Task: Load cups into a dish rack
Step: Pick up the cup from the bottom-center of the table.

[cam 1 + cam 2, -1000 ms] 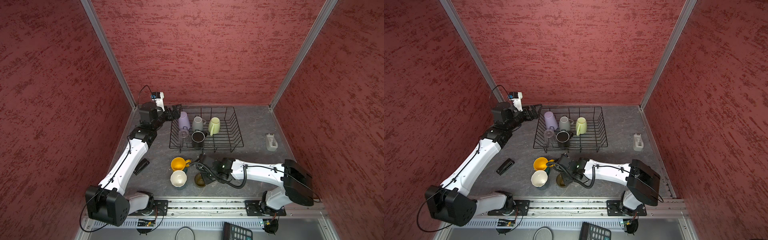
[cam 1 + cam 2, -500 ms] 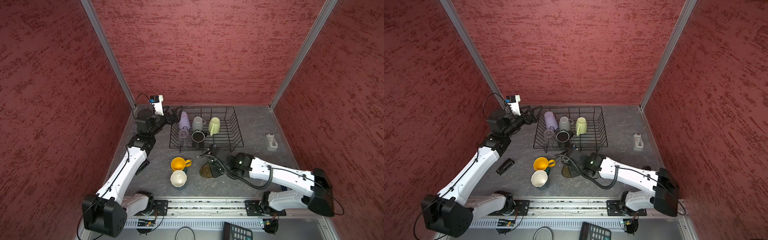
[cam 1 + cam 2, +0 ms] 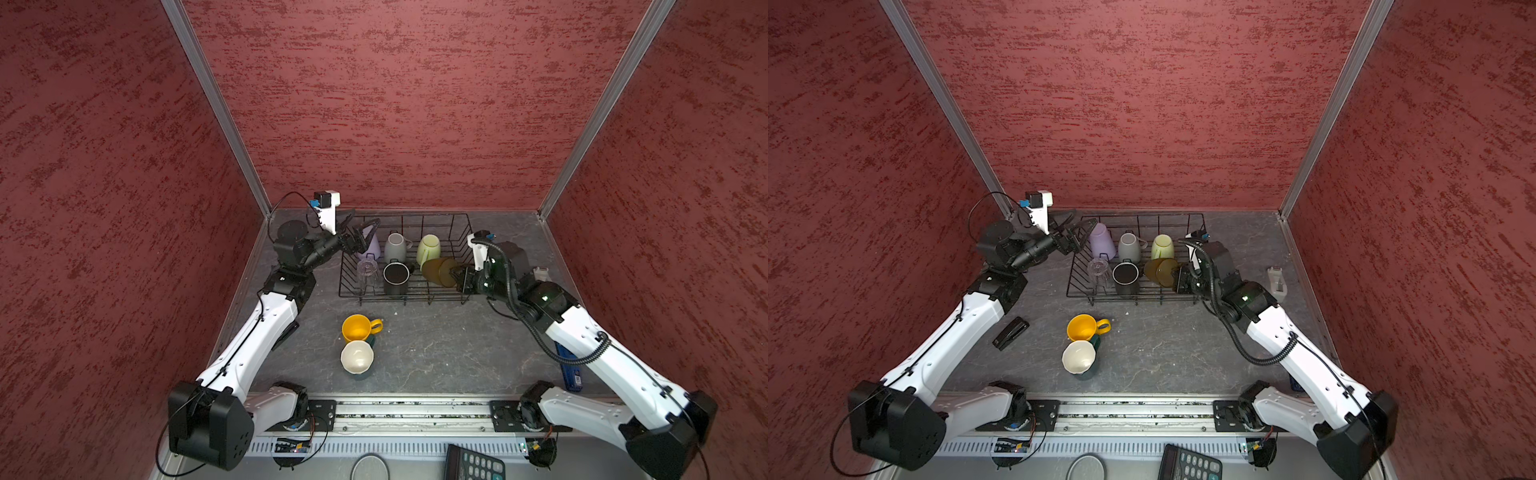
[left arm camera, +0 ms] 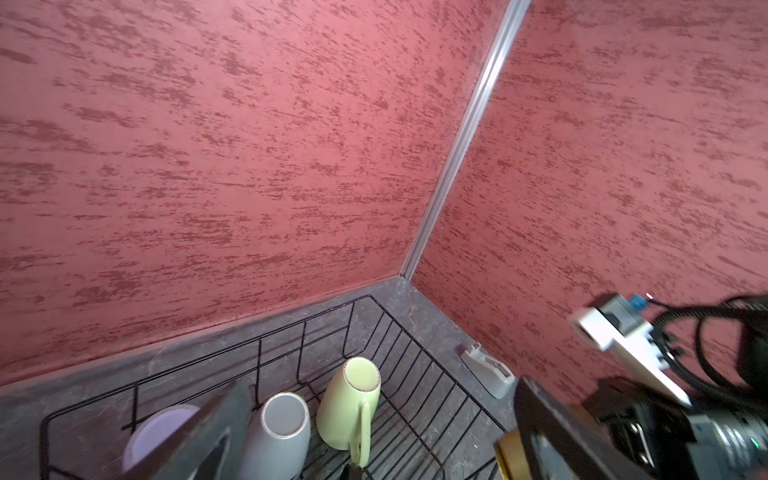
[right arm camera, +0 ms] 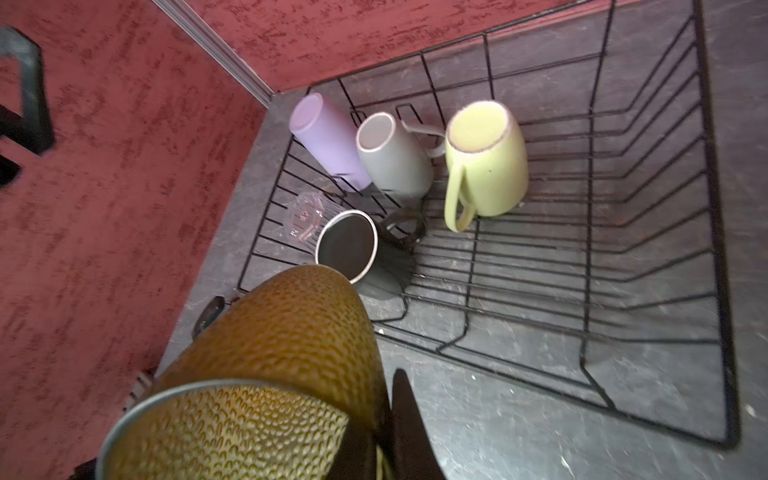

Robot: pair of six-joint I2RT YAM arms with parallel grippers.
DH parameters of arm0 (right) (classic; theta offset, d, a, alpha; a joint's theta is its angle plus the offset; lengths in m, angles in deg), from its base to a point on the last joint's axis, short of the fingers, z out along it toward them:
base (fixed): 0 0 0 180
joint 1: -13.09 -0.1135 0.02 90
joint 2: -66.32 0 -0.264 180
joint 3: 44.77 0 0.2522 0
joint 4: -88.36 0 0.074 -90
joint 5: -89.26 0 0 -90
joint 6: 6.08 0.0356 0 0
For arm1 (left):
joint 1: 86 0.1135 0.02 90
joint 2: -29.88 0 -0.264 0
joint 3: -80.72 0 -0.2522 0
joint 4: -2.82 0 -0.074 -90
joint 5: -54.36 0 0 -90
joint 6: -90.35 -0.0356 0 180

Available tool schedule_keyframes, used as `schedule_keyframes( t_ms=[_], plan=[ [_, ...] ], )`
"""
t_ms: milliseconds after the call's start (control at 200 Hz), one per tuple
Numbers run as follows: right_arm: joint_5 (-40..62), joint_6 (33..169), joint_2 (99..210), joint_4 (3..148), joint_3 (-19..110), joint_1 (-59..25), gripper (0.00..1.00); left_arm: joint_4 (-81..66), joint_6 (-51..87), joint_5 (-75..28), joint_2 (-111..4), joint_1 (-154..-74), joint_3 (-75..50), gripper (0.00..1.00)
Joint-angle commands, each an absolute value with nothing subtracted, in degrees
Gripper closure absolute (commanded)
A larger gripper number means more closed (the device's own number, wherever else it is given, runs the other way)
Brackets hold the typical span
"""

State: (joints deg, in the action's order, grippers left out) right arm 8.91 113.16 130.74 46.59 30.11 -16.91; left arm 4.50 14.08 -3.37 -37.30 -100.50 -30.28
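In the dish rack's (image 3: 451,232) back row we found, left to right, a tumbler (image 3: 371,246), centre mug (image 3: 396,248) and right-hand mug (image 3: 429,246); in its front row, a left glass (image 3: 366,271) and front mug (image 3: 395,275). A raised glass (image 3: 438,271) hung over its front right. Before the rack, on the table (image 3: 436,345), sat a farther mug (image 3: 359,327) and a nearer mug (image 3: 356,357).

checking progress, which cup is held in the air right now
The olive-brown glass, gripped by the right pincer; the rest all sit in the dish rack or on the table.
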Motion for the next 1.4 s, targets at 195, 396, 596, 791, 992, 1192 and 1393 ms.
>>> schedule_keyframes(
  t_ms=[195,396,596,791,992,1192,1393],
  plan=[
    [31.3,113.8,136.0,62.2,31.3,-6.5,1.00,11.5,-9.8,5.6,-38.0,-109.2,-35.6,0.00],
    [39.7,113.9,136.0,66.7,30.5,-4.8,1.00,18.8,-15.4,10.9,-41.7,-110.6,-37.4,0.00],
    [50.3,113.3,134.7,69.8,28.9,-4.8,1.00,25.0,-16.0,14.0,-45.1,-111.0,-37.7,0.00],
    [53.3,114.0,134.1,70.9,27.9,-4.9,1.00,28.8,-13.9,16.5,-47.8,-111.6,-36.2,0.01],
    [56.3,116.4,132.7,74.4,26.1,-5.1,1.00,30.2,-14.2,17.3,-50.5,-113.7,-34.1,0.03],
    [56.2,116.5,132.6,73.7,26.1,-5.0,1.00,33.0,-13.3,18.6,-51.9,-115.5,-33.0,0.06],
    [56.3,117.8,133.0,75.6,25.3,-5.0,1.00,33.8,-13.0,19.7,-53.3,-116.9,-31.5,0.08]
  ],
)
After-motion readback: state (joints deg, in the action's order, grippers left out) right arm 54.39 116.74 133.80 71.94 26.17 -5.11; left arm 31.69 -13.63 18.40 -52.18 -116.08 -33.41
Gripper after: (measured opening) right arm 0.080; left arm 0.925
